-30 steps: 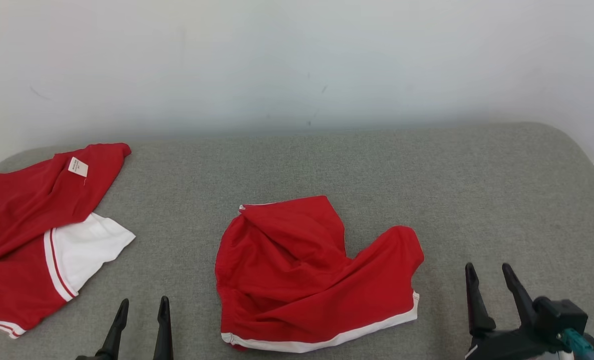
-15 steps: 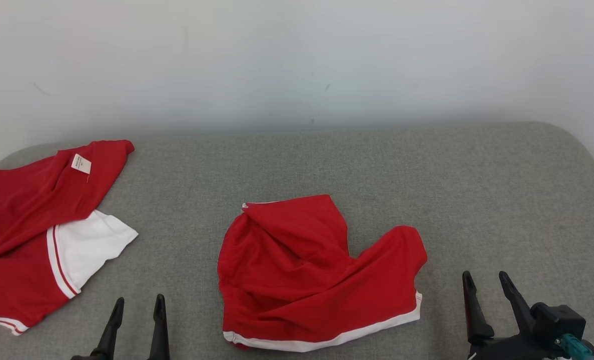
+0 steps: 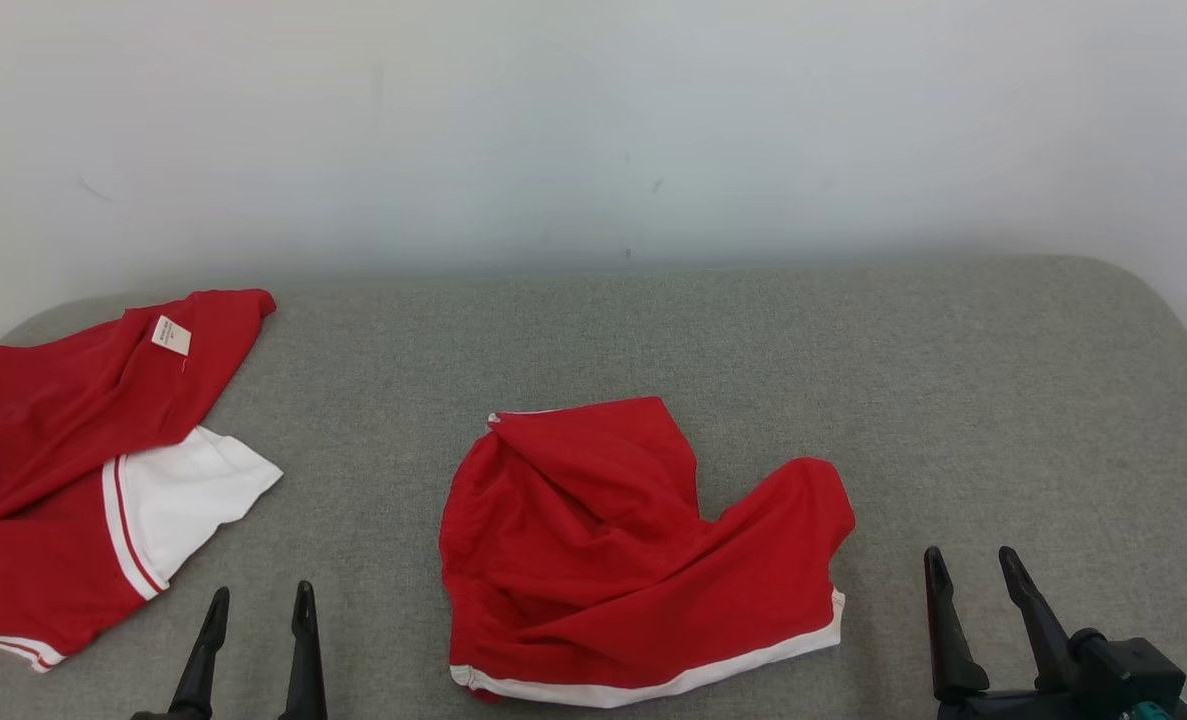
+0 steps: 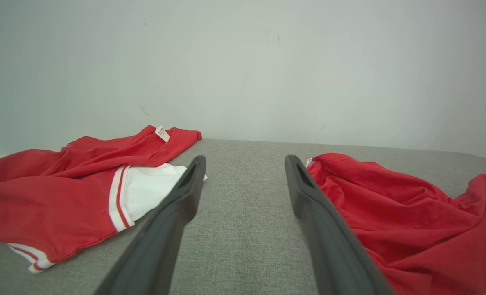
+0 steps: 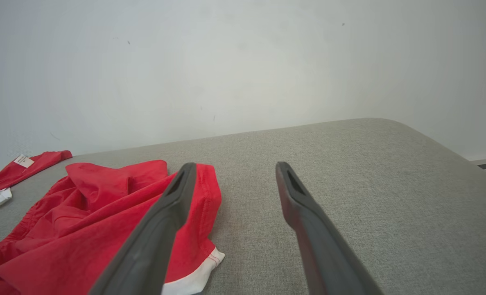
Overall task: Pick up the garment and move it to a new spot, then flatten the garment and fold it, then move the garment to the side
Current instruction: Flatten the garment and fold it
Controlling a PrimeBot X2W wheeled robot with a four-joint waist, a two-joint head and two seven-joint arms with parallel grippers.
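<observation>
Lying crumpled, garment (image 3: 633,560); second garment (image 3: 43,440) cut off at frame edge; left hand (image 3: 260,590), right hand (image 3: 968,553) wide, empty.

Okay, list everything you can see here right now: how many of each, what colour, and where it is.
crumpled garment: one, red with a white hem band, middle of the table, towards the front
second garment: one, red with a white panel and red stripe, left end of the table
label: one, white, on the far part of the second garment
table: one, grey fabric top with rounded corners, under both garments
wall: one, white, behind the table
left gripper: one, dark fingers, open, lower left, between the two garments
right gripper: one, dark fingers, open, lower right, to the right of the crumpled garment
</observation>
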